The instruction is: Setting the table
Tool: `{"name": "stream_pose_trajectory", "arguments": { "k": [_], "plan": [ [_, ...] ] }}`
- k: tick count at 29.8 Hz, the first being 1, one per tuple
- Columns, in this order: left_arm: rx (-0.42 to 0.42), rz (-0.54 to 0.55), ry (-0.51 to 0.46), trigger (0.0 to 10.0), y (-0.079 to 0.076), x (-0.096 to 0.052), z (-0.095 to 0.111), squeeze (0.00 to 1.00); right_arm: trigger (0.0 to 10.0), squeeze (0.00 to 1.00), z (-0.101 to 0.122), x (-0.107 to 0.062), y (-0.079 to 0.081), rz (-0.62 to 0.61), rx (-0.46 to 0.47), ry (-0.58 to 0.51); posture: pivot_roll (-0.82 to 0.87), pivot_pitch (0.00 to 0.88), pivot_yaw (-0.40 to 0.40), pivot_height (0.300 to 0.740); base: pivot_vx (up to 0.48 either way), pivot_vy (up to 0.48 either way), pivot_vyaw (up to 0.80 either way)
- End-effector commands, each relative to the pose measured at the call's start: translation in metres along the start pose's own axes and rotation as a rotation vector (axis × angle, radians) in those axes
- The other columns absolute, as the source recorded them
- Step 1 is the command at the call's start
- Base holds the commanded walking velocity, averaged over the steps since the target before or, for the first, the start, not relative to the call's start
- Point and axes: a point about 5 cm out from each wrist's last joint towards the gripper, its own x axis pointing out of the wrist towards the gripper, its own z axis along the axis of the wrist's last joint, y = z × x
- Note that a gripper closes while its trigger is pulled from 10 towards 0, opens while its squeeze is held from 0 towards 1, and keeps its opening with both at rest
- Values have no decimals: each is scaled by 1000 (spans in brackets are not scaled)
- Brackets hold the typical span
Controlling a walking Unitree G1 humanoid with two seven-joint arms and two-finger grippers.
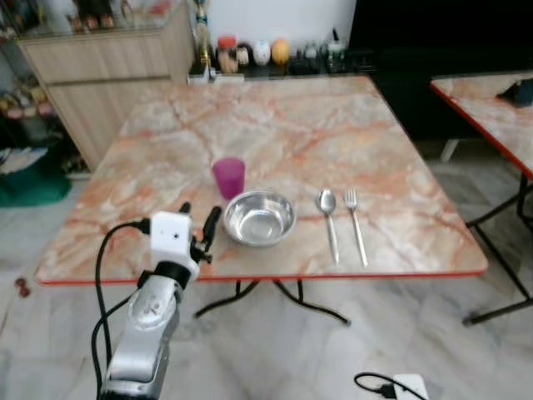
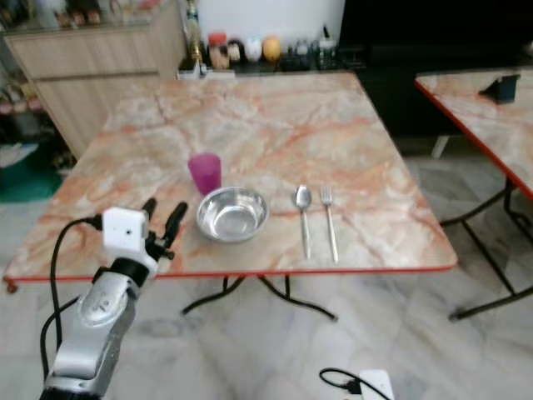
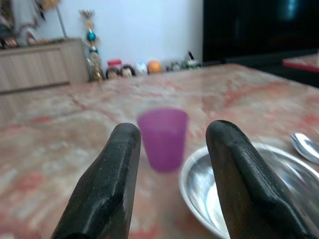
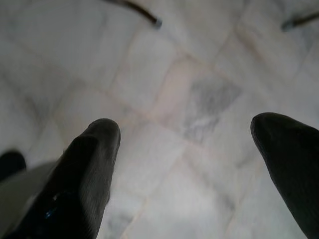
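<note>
A purple cup (image 1: 229, 177) stands on the marble table (image 1: 283, 125), just behind a steel bowl (image 1: 259, 217). To the bowl's right lie a spoon (image 1: 329, 218) and a fork (image 1: 356, 223), side by side. My left gripper (image 1: 200, 221) hovers open over the table's front edge, left of the bowl and short of the cup, with nothing between its fingers. In the left wrist view the cup (image 3: 163, 138) sits ahead between the fingers (image 3: 107, 184) and the bowl (image 3: 239, 194) lies beside it. My right gripper (image 4: 189, 149) hangs open over the floor.
A wooden cabinet (image 1: 108, 75) stands at the back left. Jars and small ornaments (image 1: 250, 54) line the wall behind the table. A second marble table (image 1: 491, 108) is at the right. A white block with a cable (image 1: 400, 387), part of my right wrist, is above the tiled floor.
</note>
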Motion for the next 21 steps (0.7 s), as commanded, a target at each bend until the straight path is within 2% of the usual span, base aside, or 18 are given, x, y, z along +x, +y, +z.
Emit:
{"name": "stream_pose_trajectory", "arguments": {
  "k": [1, 6, 9, 10, 19, 21],
  "plan": [
    [0, 20, 5, 10000, 9, -2, 0, 0, 10000, 0, 3, 1, 10, 25, 7, -9, 4, 0, 1, 732, 0, 0, 0],
    [-42, 8, 46, 10000, 7, -4, -4, 0, 10000, 0, 3, 1, 10, 25, 3, -9, 9, 0, -2, 732, 0, 0, 0],
    [-105, 2, 70, 10000, 7, -5, -7, 0, 10000, 0, 4, 1, 10, 25, 2, -9, 8, 0, -2, 732, 0, 0, 0],
    [-120, 0, 79, 10000, 7, -5, -8, 1000, 10000, 0, 4, 1, 10, 25, 2, -9, 8, 0, -2, 732, 0, 0, 0],
    [-169, -29, 116, 10000, 2, -2, -11, 1000, 10000, 0, 4, 1, 10, 23, 4, -9, 3, 0, 2, 732, 0, 0, 0],
    [-212, -30, 126, 10000, 0, 0, -13, 1000, 10000, 0, 5, 1, 10, 23, 3, -9, 1, 0, 3, 732, 0, 0, 0]
  ]
}}
